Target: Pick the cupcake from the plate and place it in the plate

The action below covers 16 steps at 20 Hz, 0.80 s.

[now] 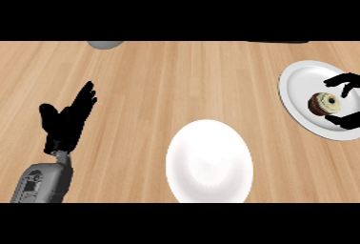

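Note:
The cupcake [323, 104], dark with a pale frosted top, lies on a white plate [301, 81] at the right edge of the counter. My right hand [346, 83] comes in from the right edge, fingers above the cupcake and thumb below it, spread around it with small gaps still showing. A second white plate [209, 162] sits bare at the lower middle. My left hand [67, 121] rests open at the left, fingers pointing up, away from both plates.
A grey rounded object [105, 44] pokes in at the top edge, left of centre. A dark thin shape [277, 42] lies along the top edge at the right. Wooden counter [175, 81] spreads between the plates.

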Each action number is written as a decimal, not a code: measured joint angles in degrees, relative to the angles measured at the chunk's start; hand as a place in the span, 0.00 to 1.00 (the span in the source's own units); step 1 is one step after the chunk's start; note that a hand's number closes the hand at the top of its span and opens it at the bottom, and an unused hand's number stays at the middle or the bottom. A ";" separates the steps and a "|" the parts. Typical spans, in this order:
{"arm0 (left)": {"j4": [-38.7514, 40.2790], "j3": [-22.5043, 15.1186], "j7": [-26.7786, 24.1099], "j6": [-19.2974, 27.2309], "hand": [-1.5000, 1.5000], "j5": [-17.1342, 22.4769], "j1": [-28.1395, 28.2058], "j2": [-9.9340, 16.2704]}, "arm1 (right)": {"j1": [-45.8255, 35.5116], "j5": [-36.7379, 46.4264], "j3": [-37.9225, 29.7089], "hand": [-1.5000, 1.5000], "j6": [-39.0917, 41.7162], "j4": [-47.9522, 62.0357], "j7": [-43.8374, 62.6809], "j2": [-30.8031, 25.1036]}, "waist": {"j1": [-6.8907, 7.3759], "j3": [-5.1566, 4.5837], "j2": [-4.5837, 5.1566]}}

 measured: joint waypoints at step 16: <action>-0.29 1.43 -0.11 -0.06 0.50 0.36 1.18 0.66 | -6.87 -12.19 -9.30 0.00 14.15 8.12 -12.10 -2.39 | -1.75 -0.10 -0.65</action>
